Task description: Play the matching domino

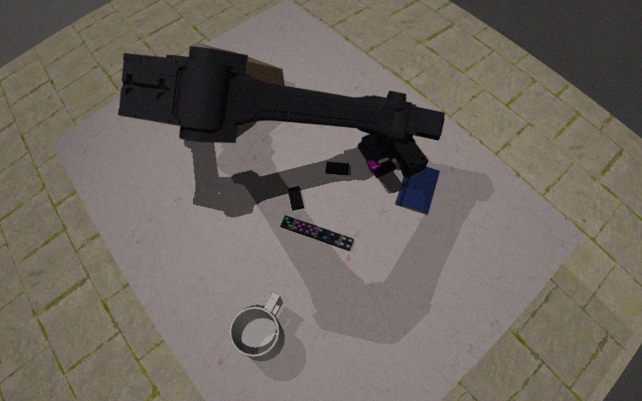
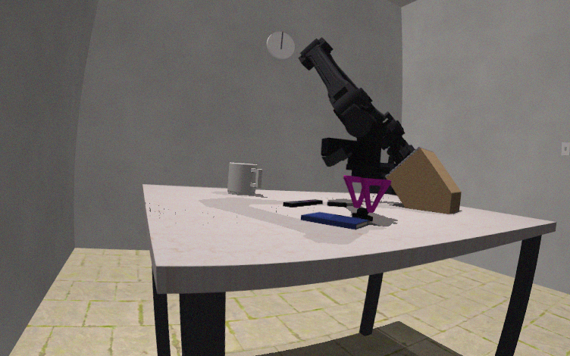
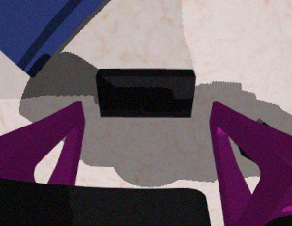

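Now my claw [image 1: 383, 166] [image 2: 364, 209] [image 3: 147, 111] stands rather wide, and it holds nothing. In the wrist view, the near domino [image 1: 386, 168] [image 2: 362, 215] [image 3: 146, 101] is in the upper middle, between the two fingers in width, with bare table at both sides of it. I cannot tell if it lies fully flat, and its pips do not show, so I cannot tell if it is the matching one.

I judge that the step is to take this domino and learn its face. I should centre the fingers on its length, go down straight, and close slowly, so that both pads meet the ends together. The blue book [image 1: 419, 191] [image 2: 333, 220] [image 3: 39, 24], at upper left of the wrist frame, is near; a careless finger could knock it.

The line [image 1: 317, 232] lies at the centre of the top view, well apart, with green pips at its left end and white ones at its right. I would lift high before I turn.
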Controlling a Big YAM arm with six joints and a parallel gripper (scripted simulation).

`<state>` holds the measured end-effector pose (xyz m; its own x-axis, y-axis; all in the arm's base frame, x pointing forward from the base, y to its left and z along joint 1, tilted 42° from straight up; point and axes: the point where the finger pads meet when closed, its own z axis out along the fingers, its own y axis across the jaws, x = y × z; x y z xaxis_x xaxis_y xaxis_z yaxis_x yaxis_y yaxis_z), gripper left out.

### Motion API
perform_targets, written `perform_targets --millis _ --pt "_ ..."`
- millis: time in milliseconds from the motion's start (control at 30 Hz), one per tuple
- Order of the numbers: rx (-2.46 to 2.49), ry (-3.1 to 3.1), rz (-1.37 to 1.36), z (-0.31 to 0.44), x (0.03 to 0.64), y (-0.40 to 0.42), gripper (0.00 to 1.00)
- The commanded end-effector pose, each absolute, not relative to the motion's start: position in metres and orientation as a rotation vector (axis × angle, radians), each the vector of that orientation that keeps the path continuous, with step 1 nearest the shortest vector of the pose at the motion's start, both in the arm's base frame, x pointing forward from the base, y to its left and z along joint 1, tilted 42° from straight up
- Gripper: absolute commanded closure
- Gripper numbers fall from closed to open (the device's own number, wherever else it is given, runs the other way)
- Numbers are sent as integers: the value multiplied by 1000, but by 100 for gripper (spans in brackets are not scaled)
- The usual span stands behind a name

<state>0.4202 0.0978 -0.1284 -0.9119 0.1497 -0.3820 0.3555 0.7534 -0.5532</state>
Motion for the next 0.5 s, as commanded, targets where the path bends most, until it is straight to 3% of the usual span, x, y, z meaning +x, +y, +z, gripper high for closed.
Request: perform_targets --millis 0,467 --pt "393 2630 -910 -127 425 101 27" --pt "438 2599 -864 -130 451 96 27"
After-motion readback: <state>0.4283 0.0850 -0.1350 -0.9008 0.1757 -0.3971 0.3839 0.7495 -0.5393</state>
